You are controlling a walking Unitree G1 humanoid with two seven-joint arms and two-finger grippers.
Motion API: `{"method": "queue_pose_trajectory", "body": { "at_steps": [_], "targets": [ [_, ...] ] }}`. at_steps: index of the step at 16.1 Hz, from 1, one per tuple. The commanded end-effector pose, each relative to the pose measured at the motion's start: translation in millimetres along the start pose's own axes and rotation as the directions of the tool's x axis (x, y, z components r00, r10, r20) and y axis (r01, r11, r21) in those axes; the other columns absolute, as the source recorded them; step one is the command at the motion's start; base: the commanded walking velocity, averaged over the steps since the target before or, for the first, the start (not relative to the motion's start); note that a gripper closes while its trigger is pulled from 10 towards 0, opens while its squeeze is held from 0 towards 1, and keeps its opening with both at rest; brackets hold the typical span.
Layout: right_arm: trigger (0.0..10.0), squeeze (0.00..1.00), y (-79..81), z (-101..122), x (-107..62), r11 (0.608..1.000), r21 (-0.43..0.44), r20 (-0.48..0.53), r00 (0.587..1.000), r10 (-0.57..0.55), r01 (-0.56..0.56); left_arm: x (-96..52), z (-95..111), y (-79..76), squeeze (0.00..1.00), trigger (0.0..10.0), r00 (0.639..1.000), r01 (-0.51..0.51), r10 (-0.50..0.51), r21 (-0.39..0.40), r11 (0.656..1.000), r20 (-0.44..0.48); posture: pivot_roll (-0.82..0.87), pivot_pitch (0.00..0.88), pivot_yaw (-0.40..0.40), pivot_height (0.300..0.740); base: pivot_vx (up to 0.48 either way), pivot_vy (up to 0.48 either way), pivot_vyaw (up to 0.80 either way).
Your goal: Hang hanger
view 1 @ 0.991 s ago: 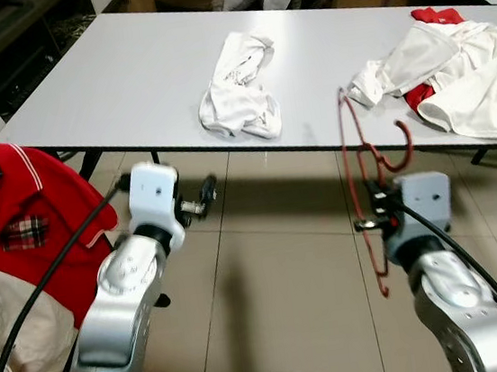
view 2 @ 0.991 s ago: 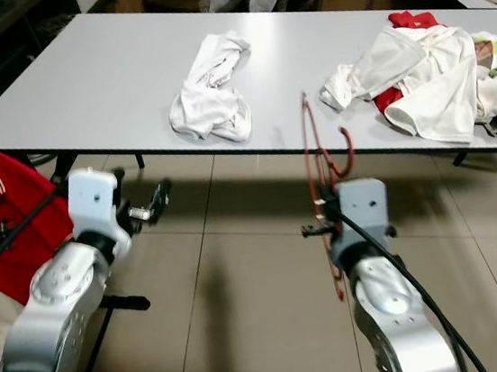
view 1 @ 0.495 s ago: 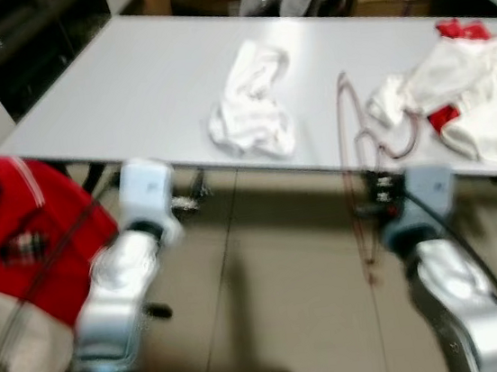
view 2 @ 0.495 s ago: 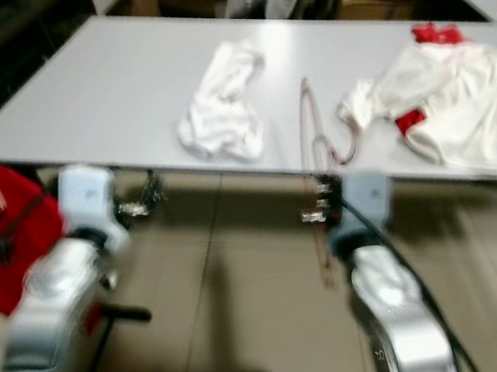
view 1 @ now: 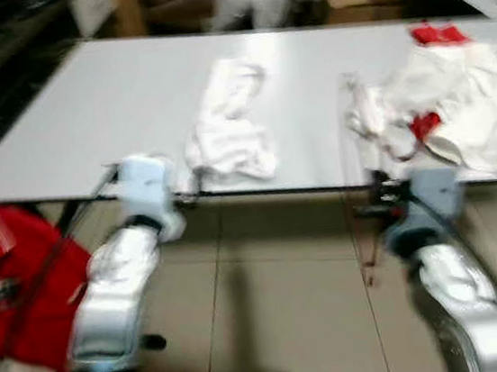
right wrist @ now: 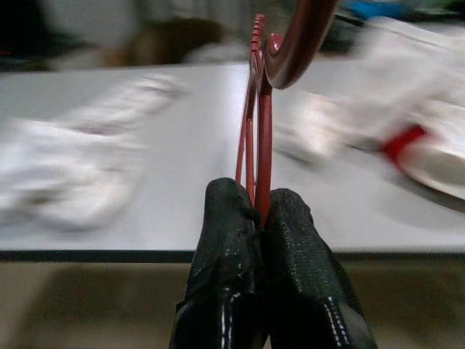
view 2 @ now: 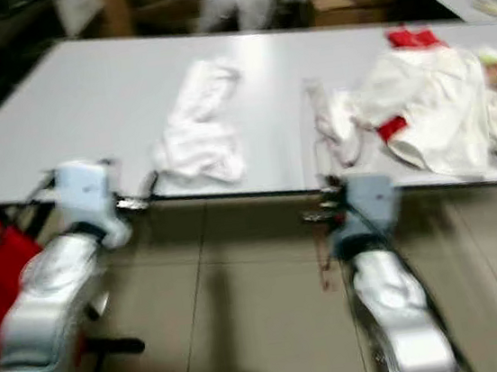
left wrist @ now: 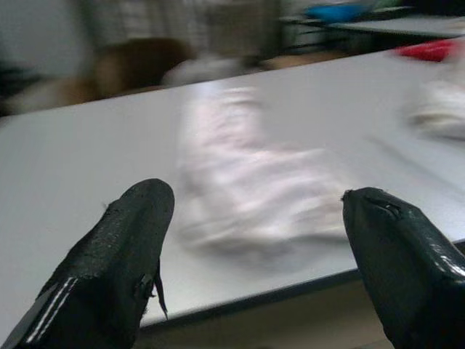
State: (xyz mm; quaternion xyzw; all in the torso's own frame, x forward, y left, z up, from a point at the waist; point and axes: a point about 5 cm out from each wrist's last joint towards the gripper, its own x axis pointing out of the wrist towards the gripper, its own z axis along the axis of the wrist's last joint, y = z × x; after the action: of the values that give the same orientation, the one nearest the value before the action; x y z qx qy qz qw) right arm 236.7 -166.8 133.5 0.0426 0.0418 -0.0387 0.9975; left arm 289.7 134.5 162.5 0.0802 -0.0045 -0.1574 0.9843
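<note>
The views are blurred. A thin red hanger stands upright in my right gripper, which is shut on its lower wire. In the left eye view the hanger rises in front of the grey table's near edge, with the right gripper just below that edge. My left gripper is open and holds nothing; it points at a crumpled white garment on the table. In the left eye view the left gripper sits at the table's front edge.
The long grey table spans the view ahead. A pile of white and red clothes lies on its right part. A red shirt hangs at my left. Tiled floor lies between my arms.
The whole picture has shifted and blurred, so the camera has moved; the table edge now lies closer to both grippers. The right gripper still grips the hanger.
</note>
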Motion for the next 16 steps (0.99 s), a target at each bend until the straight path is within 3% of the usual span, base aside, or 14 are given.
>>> {"method": "queue_pose_trajectory", "body": {
  "at_steps": [1,6,9,16],
  "targets": [
    [10.0,0.0,7.8,7.2,0.9,0.999,0.038,0.036,0.999,0.029,-0.03,-1.8,0.3,10.0,0.0,10.0,1.0,-0.023,0.023,0.017,1.0,-0.005,0.03,0.036,0.005,0.74,0.307,0.0,0.0],
    [10.0,0.0,9.5,7.6,0.6,0.999,0.036,0.038,0.999,0.034,-0.035,0.2,1.2,10.1,0.0,10.0,1.0,-0.011,0.012,0.019,1.0,-0.004,0.02,0.033,0.015,0.74,0.311,0.0,0.0],
    [10.0,0.0,7.3,5.5,2.0,0.999,-0.048,0.037,0.999,0.018,-0.016,0.6,1.3,7.8,0.0,10.0,1.0,-0.007,0.007,0.017,1.0,0.001,0.02,0.035,0.009,0.74,0.306,0.0,0.0],
    [10.0,0.0,9.9,5.7,1.8,0.997,-0.075,0.044,0.998,0.034,-0.031,0.1,0.4,3.4,0.0,10.0,1.0,-0.001,0.001,0.008,1.0,0.002,0.02,0.036,0.005,0.74,0.309,0.0,0.0]
  ]
}}
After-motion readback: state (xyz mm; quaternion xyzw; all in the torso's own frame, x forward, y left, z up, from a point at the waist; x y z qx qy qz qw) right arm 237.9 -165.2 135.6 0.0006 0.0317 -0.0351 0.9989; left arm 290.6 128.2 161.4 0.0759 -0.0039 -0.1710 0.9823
